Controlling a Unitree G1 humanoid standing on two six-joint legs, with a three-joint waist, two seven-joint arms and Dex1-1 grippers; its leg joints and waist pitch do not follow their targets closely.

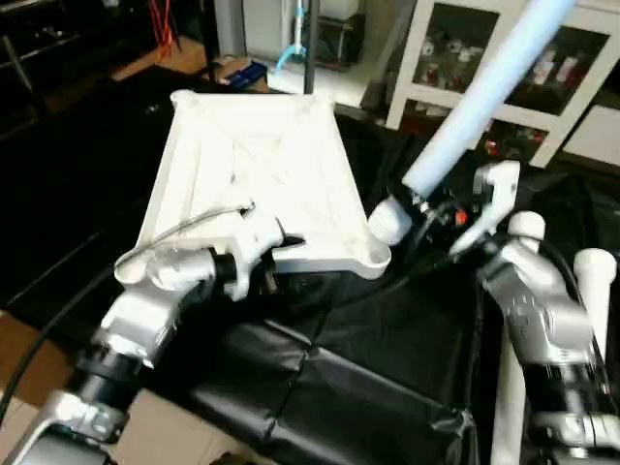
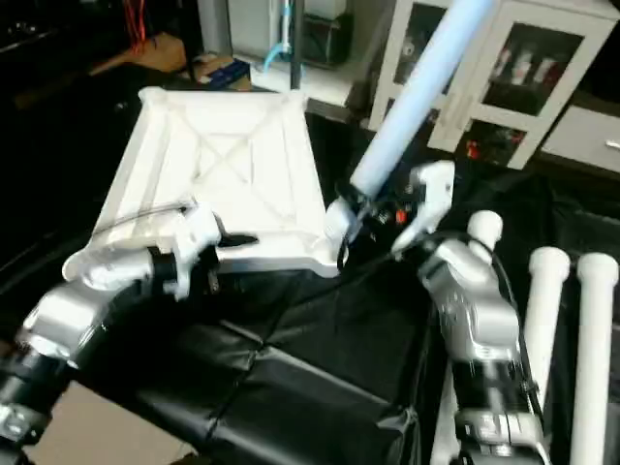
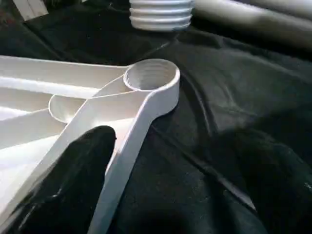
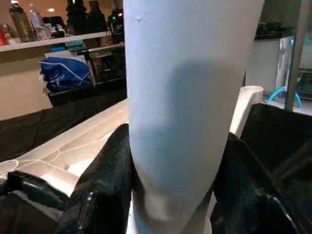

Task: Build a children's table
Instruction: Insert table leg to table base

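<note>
On a black-draped bench, the tabletop (image 1: 257, 174) lies underside-up; one leg (image 1: 484, 102), clamped in the right gripper (image 2: 360, 211), is poised at a corner socket (image 3: 150, 75), none yet fitted; left gripper (image 1: 291, 254) spread at the rim, three spare legs (image 2: 567, 339) waiting.

Lab or workshop (glass-door cabinet (image 1: 504, 87), shelf of bottles (image 4: 53, 41), cables).

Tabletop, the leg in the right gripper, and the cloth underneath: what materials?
Tabletop: looks like moulded white plastic, matte, judging by its ribs and threaded corner socket.
Leg: smooth white tube, probably plastic, faint sheen.
Cloth: black, creased, slightly glossy; coated fabric or plastic sheet, hard to tell which.
</note>
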